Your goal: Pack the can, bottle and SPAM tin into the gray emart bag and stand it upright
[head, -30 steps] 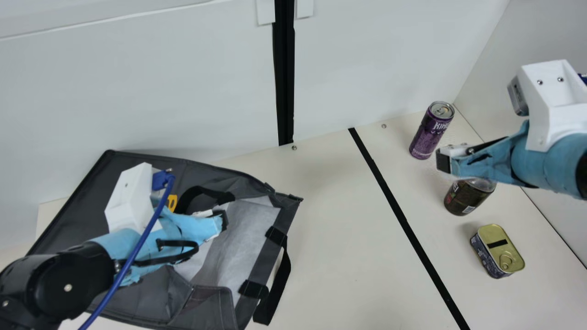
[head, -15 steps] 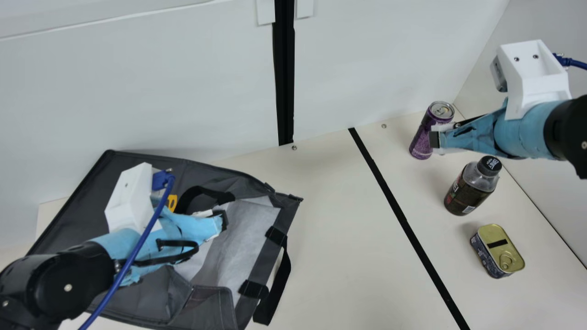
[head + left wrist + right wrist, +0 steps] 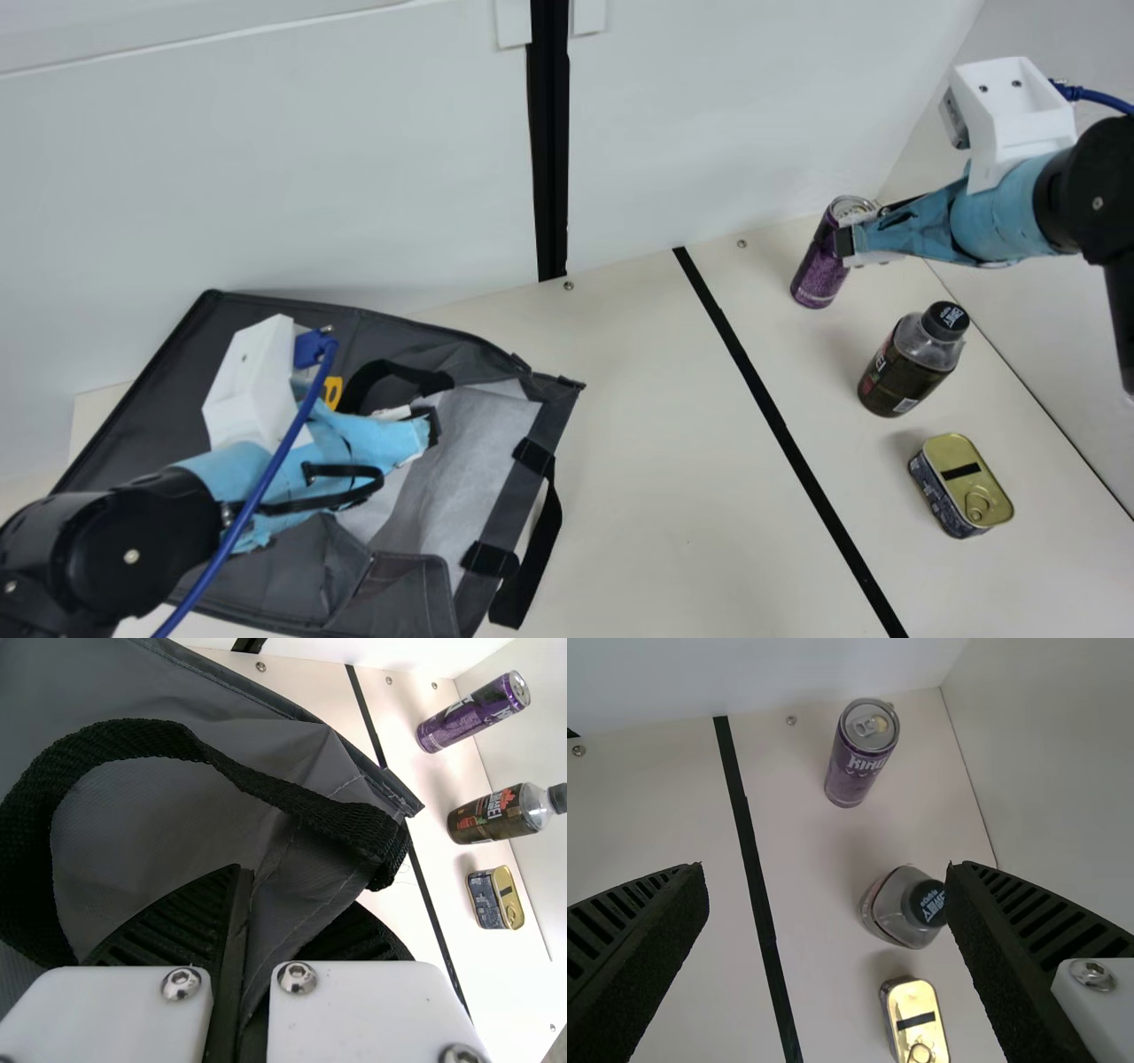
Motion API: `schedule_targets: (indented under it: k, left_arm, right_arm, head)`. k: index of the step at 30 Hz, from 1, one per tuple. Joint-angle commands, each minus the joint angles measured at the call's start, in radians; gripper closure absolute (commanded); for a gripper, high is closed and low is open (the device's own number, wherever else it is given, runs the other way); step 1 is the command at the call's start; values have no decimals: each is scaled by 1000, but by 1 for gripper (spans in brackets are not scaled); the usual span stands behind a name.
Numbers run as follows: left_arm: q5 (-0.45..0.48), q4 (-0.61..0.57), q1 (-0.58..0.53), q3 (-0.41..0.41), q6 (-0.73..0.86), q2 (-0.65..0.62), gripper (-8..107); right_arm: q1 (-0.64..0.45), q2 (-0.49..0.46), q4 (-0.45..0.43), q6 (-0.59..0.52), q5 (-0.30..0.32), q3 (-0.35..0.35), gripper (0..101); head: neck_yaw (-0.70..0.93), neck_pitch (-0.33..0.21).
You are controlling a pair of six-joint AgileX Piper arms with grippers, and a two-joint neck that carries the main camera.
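The gray emart bag [image 3: 266,328] lies flat at the left, its pale-lined mouth facing right. At the mouth sits my left gripper [image 3: 427,427]; in the left wrist view that gripper [image 3: 246,921] pinches a fold of the gray bag [image 3: 306,873]. My right gripper [image 3: 846,245] hangs in front of the purple can [image 3: 819,270] in the main view. Seen from the right wrist, the gripper [image 3: 828,875] is spread wide with nothing between its fingers. The can [image 3: 859,762], the dark bottle [image 3: 908,368] and the SPAM tin [image 3: 961,487] all stand on the table.
A black tape line [image 3: 780,425] crosses the table [image 3: 656,425] between the bag and the three items. White walls [image 3: 354,177] rise behind and at the right. A black strap [image 3: 536,549] loops off the bag's near right edge.
My right gripper has moved away from the bottle, uncovering its cap, and now overlaps the can's upper side. My left arm, the bag and the three items have kept still.
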Motion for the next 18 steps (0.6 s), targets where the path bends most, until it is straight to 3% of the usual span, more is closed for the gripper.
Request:
schedule_targets:
  k: [1,18]
  left_arm:
    - [0,0,0,0,0,0,107]
    - [0,0,0,0,0,0,107]
  right_arm:
    - [-5,24,5,-7,1,-20,6]
    - [-63,233,69,-53,1,-182,6]
  head:
    - [-2,-21]
    - [-2,-21]
